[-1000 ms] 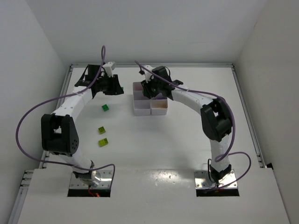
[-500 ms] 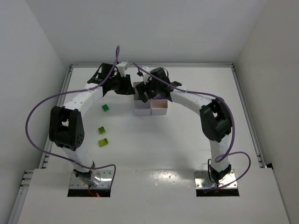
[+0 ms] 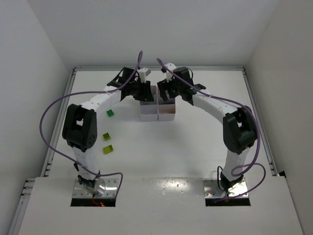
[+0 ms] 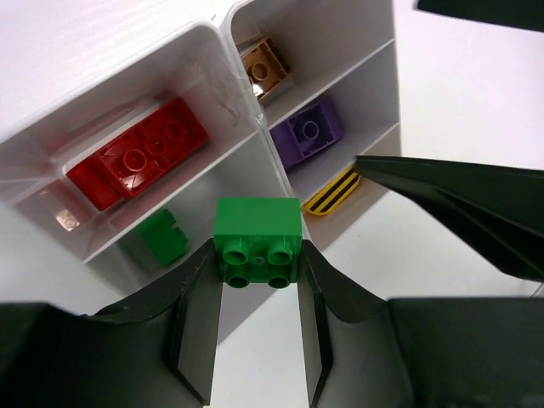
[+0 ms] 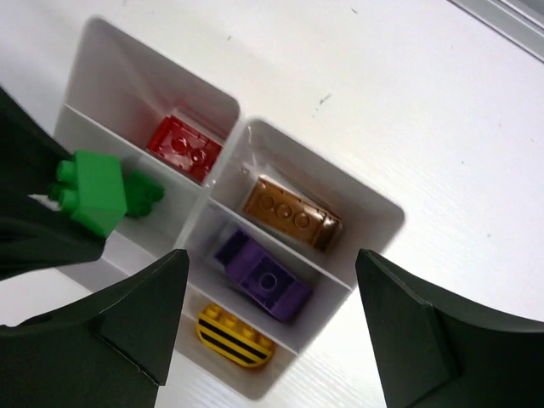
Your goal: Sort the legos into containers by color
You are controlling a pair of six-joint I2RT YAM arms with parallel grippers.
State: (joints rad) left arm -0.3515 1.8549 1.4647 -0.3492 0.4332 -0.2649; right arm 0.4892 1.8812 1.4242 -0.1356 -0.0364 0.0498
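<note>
Two grippers, top view: the left gripper (image 3: 143, 93) and the right gripper (image 3: 165, 95) both hang over the far part of the white tray (image 3: 149, 115), close to each other. How the jaws stand cannot be made out from this height. Three loose pieces lie on the table left of the tray, well apart from it: a loose green brick (image 3: 111, 113) nearest the tray, then a lime brick (image 3: 106, 136), then a lime-yellow brick (image 3: 108, 149) farthest out.

Left wrist view:
- The jaws are clamped on a green brick (image 4: 257, 225), studs toward the camera, with one dark finger (image 4: 197, 293) pressed to each side.
- The clamped brick hangs above the tray, over the wall of the compartment that holds a second green brick (image 4: 163, 236).
- Next compartment along: a red brick (image 4: 140, 153).
- Other column: an orange-brown brick (image 4: 265, 64), a purple brick (image 4: 308, 129) and a yellow striped piece (image 4: 333, 189), one to each compartment.
- A finger of the right gripper crosses the right side of the view, clear of the tray.

Right wrist view:
- The jaws stand wide apart, with nothing between them and nothing touched.
- They hang above the tray's column of orange-brown, purple and striped pieces.
- The clamped green brick shows at the left edge, above the tray beside the second green brick.
</note>
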